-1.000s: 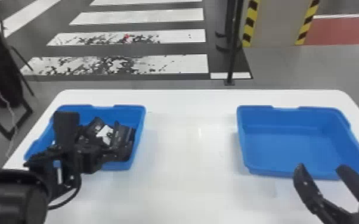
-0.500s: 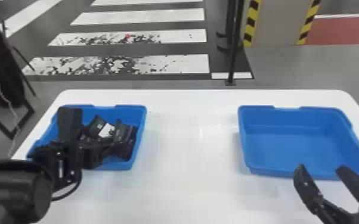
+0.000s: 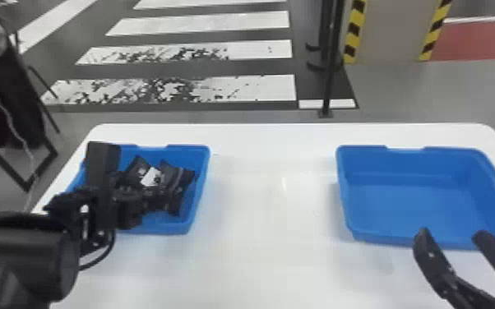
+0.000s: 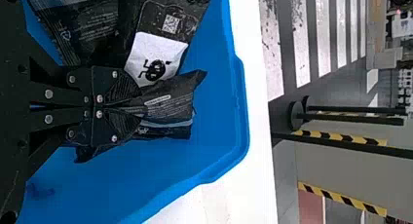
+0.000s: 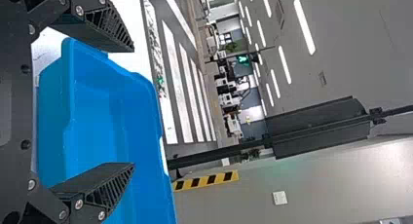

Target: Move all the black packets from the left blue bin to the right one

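A: How does the left gripper (image 4: 131, 108) stand?

B: Fingers pressed together on a black packet (image 4: 170, 103), bunched at the grip, its free end jutting past the tips.

A: Anything close to it?

B: A white-labelled packet (image 4: 156, 58) right beside the pinch, and a dark edge (image 4: 168, 132) under it, maybe a second packet; I can't tell. So lift straight and slow, letting neighbours slide off inside the left bin (image 4: 243, 112).

A: Then the carry?

B: Get that free end above the rim before swinging to the right bin (image 3: 407, 209), well off to this gripper's right. The right gripper (image 3: 452, 232) hangs spread and empty by its near edge; steer clear, lower, release.
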{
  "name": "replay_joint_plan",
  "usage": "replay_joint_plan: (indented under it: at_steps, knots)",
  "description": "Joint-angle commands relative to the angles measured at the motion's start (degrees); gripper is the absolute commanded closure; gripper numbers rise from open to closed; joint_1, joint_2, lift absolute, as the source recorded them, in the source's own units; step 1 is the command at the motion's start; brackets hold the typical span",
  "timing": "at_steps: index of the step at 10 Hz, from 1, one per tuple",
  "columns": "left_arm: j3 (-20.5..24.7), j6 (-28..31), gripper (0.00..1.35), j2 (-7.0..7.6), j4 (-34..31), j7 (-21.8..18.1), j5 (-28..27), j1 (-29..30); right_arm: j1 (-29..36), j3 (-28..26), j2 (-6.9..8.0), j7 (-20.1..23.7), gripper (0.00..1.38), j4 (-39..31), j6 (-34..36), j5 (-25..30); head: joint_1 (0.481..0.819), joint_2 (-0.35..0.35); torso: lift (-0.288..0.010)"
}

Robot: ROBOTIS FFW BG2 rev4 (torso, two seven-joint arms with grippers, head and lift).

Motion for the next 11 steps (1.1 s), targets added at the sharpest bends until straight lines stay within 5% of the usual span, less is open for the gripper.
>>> replay_joint_plan:
  at_steps: [1, 5, 9, 11]
  knots:
    - [2.3, 0.7, 1.22, -0.26, -8.2, -0.1, 1.0, 4.1, 0.1, 0.0, 0.05, 0.2, 0.2, -0.2, 0.0, -0.1, 0.695, 0.118, -0.185]
    - [4.4, 0.2, 1.22, -0.26, -24.1, -1.5, 8.9, 12.7, -2.5, 3.0, 0.05, 4.4, 0.2, -2.2, 1.5, -4.6, 0.695, 0.113, -0.185]
    - [-4.9, -2.5, 1.22, -0.78, -26.1, -2.6, 16.5, 14.1, -8.2, 4.8, -0.44, 12.8, 0.2, -2.6, 9.0, -10.4, 0.695, 0.035, -0.185]
    - [-8.4, -2.5, 1.22, -0.78, -25.5, -2.7, 17.6, 11.8, -9.4, 6.1, -0.88, 13.7, 0.2, -1.8, 9.7, -13.7, 0.695, 0.006, -0.185]
